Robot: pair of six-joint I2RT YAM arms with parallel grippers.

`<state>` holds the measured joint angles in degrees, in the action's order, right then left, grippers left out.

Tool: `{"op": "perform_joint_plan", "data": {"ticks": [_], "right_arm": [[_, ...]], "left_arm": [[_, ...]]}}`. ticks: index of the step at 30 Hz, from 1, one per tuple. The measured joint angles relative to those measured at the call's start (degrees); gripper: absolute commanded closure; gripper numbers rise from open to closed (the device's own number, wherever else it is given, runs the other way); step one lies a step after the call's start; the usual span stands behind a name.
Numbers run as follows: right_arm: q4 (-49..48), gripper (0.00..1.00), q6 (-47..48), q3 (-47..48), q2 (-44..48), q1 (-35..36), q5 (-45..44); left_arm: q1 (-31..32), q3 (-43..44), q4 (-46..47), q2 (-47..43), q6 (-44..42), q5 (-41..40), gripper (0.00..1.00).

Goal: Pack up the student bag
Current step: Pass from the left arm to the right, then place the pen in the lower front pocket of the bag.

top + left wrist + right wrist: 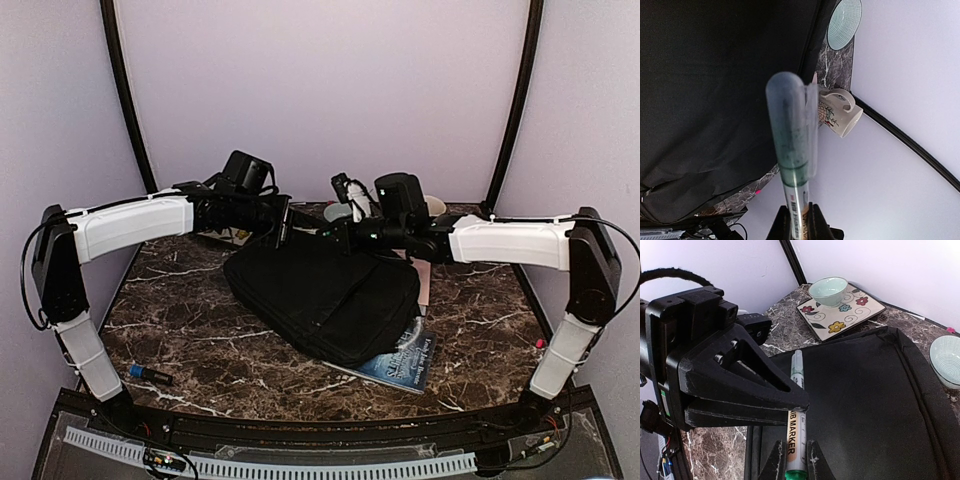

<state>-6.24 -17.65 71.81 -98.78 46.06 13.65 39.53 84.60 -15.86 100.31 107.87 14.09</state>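
Dark-veined marble table (190, 325), pale walls all round. Centre of the top view: student bag (320, 295), flat on the table, lower right corner lying over a blue book (405, 362). No open zip visible; cannot tell whether a pocket is ready.

Upper centre, above the bag's far edge: both arms nose to nose, one marker (797, 372) shared between them. Right wrist view, bottom edge: right gripper (795, 465) closed narrowly on the green end, fingers (776, 462) snug against the barrel. Left wrist view, bottom edge: left gripper (799, 225) likewise pinched on the labelled barrel, capped end blurred toward the lens.

Judged a handover, probably to reorient the marker for sliding into the bag. Cannot tell which grip carries the weight.

Upper part of the wrist views: mug (840, 117), flowered plate (842, 315), bowl (827, 289).
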Motion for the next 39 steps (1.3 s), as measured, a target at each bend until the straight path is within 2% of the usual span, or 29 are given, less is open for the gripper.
{"op": "perform_joint_plan", "data": {"ticks": [7, 8, 11, 13, 16, 21, 25, 33, 39], "right_arm": [[0.3, 1.00, 0.3, -0.6, 1.0, -0.1, -0.6], [0.3, 1.00, 0.3, -0.7, 1.2, -0.1, -0.8], [1.2, 1.00, 1.2, -1.7, 2.5, -0.1, -1.4], [2.6, 1.00, 2.1, -3.0, 4.3, -0.3, -1.8], [4.5, 1.00, 2.8, -5.9, 8.6, -1.1, -2.0], [7.5, 1.00, 3.7, -10.6, 16.6, -4.9, -1.8], [11.5, 1.00, 3.9, -13.7, 21.9, -7.5, -1.8], [24.0, 1.00, 3.6, -15.3, 28.3, -7.9, -3.3], [31.8, 1.00, 3.0, -16.0, 30.6, -7.9, -3.3]], "left_arm": [[0.5, -0.1, 1.5, 0.1, -2.4, -0.2, 0.98], [0.5, -0.2, 2.0, 0.1, -3.4, -0.1, 0.92], [0.9, -1.4, 4.3, -0.1, -6.6, -0.2, 0.58], [1.3, -2.9, 4.8, -0.8, -9.1, -0.9, 0.41], [1.7, -5.1, 3.1, -2.9, -13.0, -2.9, 0.31], [1.8, -6.9, -0.6, -7.8, -20.6, -6.6, 0.26], [1.7, -8.0, -3.5, -10.6, -26.9, -9.0, 0.27], [1.7, -8.4, -13.6, -13.3, -40.9, -16.5, 0.26], [1.7, -8.1, -17.4, -14.7, -49.2, -20.5, 0.26]]}}
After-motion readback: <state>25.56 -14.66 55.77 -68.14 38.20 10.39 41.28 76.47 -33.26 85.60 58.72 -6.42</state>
